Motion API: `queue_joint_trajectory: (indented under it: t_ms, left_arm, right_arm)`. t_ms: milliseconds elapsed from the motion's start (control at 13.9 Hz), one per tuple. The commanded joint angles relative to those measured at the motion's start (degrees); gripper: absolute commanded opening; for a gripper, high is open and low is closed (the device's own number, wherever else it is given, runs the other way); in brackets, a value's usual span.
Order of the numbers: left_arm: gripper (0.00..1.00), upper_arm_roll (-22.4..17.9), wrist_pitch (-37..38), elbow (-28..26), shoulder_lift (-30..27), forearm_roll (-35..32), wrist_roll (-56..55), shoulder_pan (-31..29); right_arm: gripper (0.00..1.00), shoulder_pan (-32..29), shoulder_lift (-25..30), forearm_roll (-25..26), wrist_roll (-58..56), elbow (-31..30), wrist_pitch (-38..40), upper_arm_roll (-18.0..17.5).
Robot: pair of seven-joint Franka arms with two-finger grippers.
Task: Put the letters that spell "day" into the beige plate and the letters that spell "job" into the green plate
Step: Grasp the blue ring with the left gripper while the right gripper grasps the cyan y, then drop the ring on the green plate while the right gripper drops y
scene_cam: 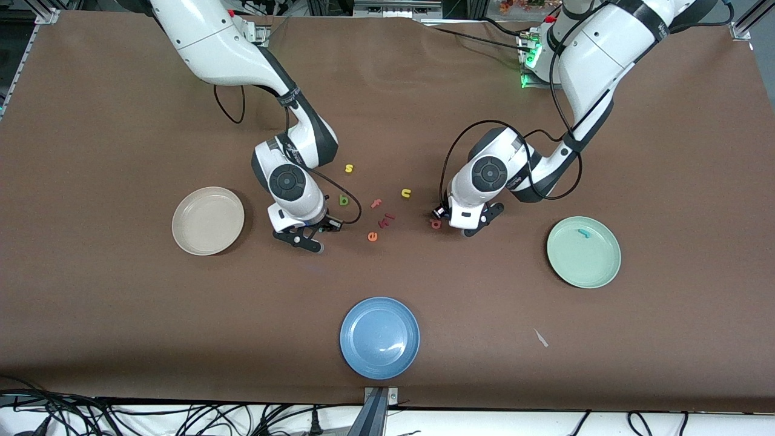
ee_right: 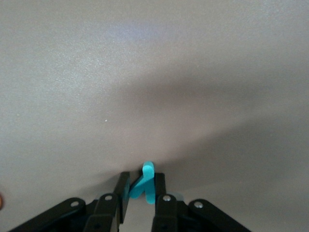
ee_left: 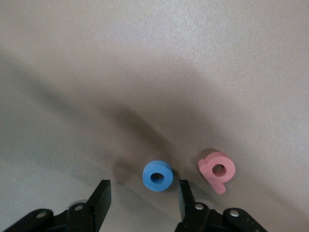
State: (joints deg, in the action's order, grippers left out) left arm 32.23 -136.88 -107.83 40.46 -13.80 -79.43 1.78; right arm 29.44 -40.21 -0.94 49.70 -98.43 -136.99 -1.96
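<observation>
The right gripper [ee_right: 141, 191] is clenched on a small teal foam "y" [ee_right: 146, 183], pinched between its two fingers low against the brown table so that the thin letter can be lifted edge-on; that letter belongs in the round cream-beige plate [scene_cam: 207, 220], which lies just beside this gripper toward the right arm's end of the table and holds nothing yet. The right arm reaches down from its base with the wrist bent steeply, hand pointing at the tabletop.

The left gripper [ee_left: 143, 197] stands with its fingers apart, straddling a small blue foam ring "o" [ee_left: 158, 175] that lies flat on the table just ahead of the fingertips; it is not gripped yet. Just beside the ring lies a pinkish-red foam loop-and-stem letter [ee_left: 217, 170], outside the fingers. Both spell into "job", and the round pale mint-green plate [scene_cam: 583, 252], near this gripper toward the left arm's end, already carries a teal hooked foam "j" [scene_cam: 583, 232]. The left arm is folded at the elbow, hand tilted down over the pair.

Among the other loose letters between the two grippers, a dark green foam loop-and-stem letter [scene_cam: 344, 200] lies close to the right gripper.
</observation>
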Motion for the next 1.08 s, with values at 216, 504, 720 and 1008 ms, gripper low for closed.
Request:
queue_joint_trajectory:
  t_ms: [216, 504, 720, 1008]
  left_arm:
    - [0.50, -0.76, -1.99, -0.90, -0.82, -2.38, -1.08, -0.11]
    - [0.28, -0.94, -1.99, -0.89, -0.47, -2.38, -0.82, -0.11]
    - [0.14, -1.20, -1.99, -0.89, -0.29, -2.38, -0.73, 0.33]
    - [0.00, -1.12, -0.85, -0.72, -0.73, -3.16, 1.45, -0.36]
  right_arm:
    - [0.04, -0.34, 2.59, 1.03, -0.56, -0.10, 1.63, 0.11]
    - [0.04, -0.87, 7.41, 0.16, -10.37, -0.09, 8.91, 4.67]
    - [0.05, -1.22, 11.63, -0.11, -22.41, -3.15, 14.03, 10.20]
    - [0.05, -1.49, 15.69, -6.06, -43.93, -11.33, 14.04, 20.65]
